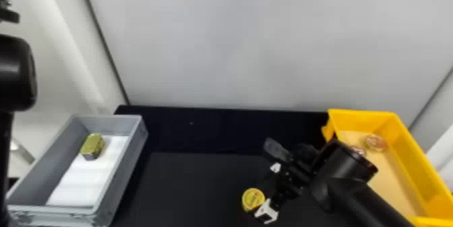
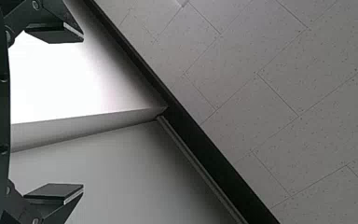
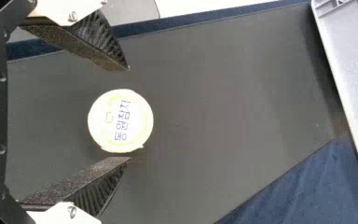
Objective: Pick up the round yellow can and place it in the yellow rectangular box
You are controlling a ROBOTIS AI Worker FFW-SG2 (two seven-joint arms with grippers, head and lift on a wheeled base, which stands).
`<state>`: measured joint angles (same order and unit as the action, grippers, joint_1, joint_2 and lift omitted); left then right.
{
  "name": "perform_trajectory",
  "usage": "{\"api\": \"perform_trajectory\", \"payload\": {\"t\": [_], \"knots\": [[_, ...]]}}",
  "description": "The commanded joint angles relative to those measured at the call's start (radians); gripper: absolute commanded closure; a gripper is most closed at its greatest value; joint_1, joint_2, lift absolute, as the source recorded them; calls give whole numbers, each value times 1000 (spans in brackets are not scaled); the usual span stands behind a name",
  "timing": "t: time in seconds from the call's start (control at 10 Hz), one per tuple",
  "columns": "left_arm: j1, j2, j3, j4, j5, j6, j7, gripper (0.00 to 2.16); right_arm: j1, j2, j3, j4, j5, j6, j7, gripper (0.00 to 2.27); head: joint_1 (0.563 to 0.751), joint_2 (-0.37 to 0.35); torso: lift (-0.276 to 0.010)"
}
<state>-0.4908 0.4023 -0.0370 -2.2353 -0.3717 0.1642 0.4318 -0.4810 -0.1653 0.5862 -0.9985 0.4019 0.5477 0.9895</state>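
Note:
In the head view my right gripper (image 1: 259, 175) is low over the black table, beside the round yellow can (image 1: 253, 199). From the right wrist, the can (image 3: 120, 121) lies between the two open fingers of my right gripper (image 3: 129, 114), nearer the lower one, held by neither. The yellow rectangular box (image 1: 418, 175) stands at the right, partly behind the right arm. My left arm is raised at the head view's left edge; its gripper (image 2: 83, 112) is open and empty in the left wrist view.
A grey bin (image 1: 116, 179) at the left holds a yellow-green block (image 1: 92, 146) on white lining. Two round reddish items (image 1: 375, 142) lie inside the yellow box. A pale wall rises behind the black table (image 1: 188, 182).

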Motion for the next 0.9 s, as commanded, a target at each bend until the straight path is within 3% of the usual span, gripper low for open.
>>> {"api": "perform_trajectory", "payload": {"t": [0.0, 0.8], "knots": [[0, -2, 0, 2, -1, -6, 1, 142, -2, 7, -9, 26, -4, -23, -9, 107, 663, 54, -10], [-2, -5, -6, 5, -1, -14, 3, 142, -11, 17, -31, 109, -11, -80, -59, 116, 663, 54, -10]]}}
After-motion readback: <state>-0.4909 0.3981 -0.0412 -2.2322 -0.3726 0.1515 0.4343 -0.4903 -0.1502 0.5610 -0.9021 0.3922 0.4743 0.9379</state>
